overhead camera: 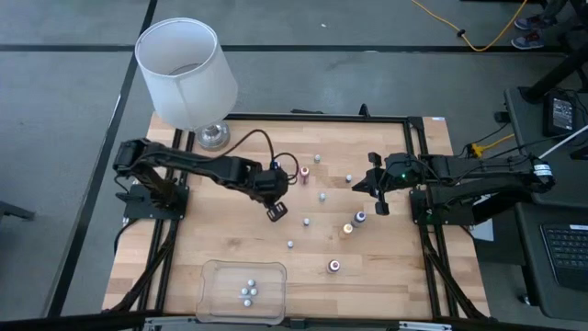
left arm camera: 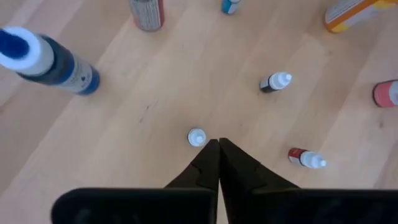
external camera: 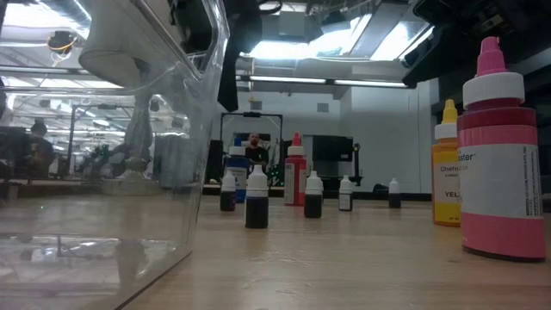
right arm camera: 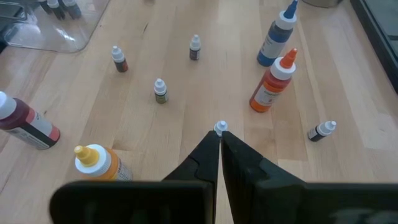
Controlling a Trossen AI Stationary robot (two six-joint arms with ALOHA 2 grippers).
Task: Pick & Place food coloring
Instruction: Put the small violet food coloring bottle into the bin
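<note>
So the lamp (overhead camera: 188, 78) sits at the far left corner of the table (overhead camera: 184, 248), and the clear tray (overhead camera: 243, 291) is at the near edge, a bit left of centre, with a few of the tiny bottles (overhead camera: 248, 292) inside it. The rest of the food coloring (overhead camera: 306, 222) is scattered upright over the middle of the table, small ones mixed with bigger bottles. One bigger bottle (overhead camera: 334, 266) stands alone to the right of the tray, two more (overhead camera: 354, 223) sit close together further back and right. The left gripper (overhead camera: 277, 212) hangs over mid-table, the right gripper (overhead camera: 379, 208) over the right side, well apart.
</note>
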